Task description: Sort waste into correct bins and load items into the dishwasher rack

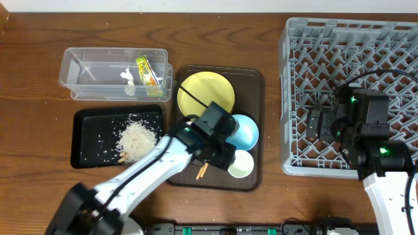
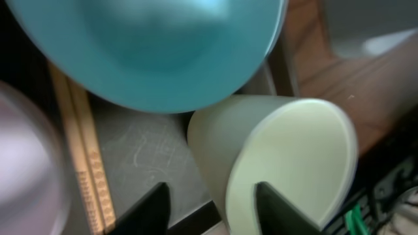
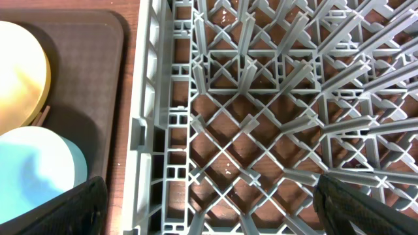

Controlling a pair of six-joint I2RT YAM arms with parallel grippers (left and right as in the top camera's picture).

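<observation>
Your left gripper (image 2: 212,190) is down over the near end of the brown tray (image 1: 253,79). Its jaws are open, and the pale green cup (image 2: 287,163) sits right at their tips. The cup's side wall lies between the two fingers, but you cannot tell from the pictures whether either finger touches it. Nothing is gripped.

The cup stands at the tray's near right corner, just beside the blue bowl (image 1: 246,130), which is on its far side. The chopsticks (image 2: 85,163) lie on the tray to the left of the cup, with their ends poking out from under the arm. The yellow plate (image 1: 202,91) is at the far end of the same tray.

Your right gripper (image 3: 210,190) hangs over the left part of the grey rack (image 1: 294,65). Its fingers are spread wide and hold nothing, with only bare lattice and pegs below them.

On the left of the table (image 1: 32,78), the clear tub (image 1: 98,65) holds the snack wrapper (image 1: 149,70) and the white tissue (image 1: 128,81). Just on the near side of it, the black tray (image 1: 88,140) holds the heap of rice (image 1: 137,137), with loose grains scattered around it.
</observation>
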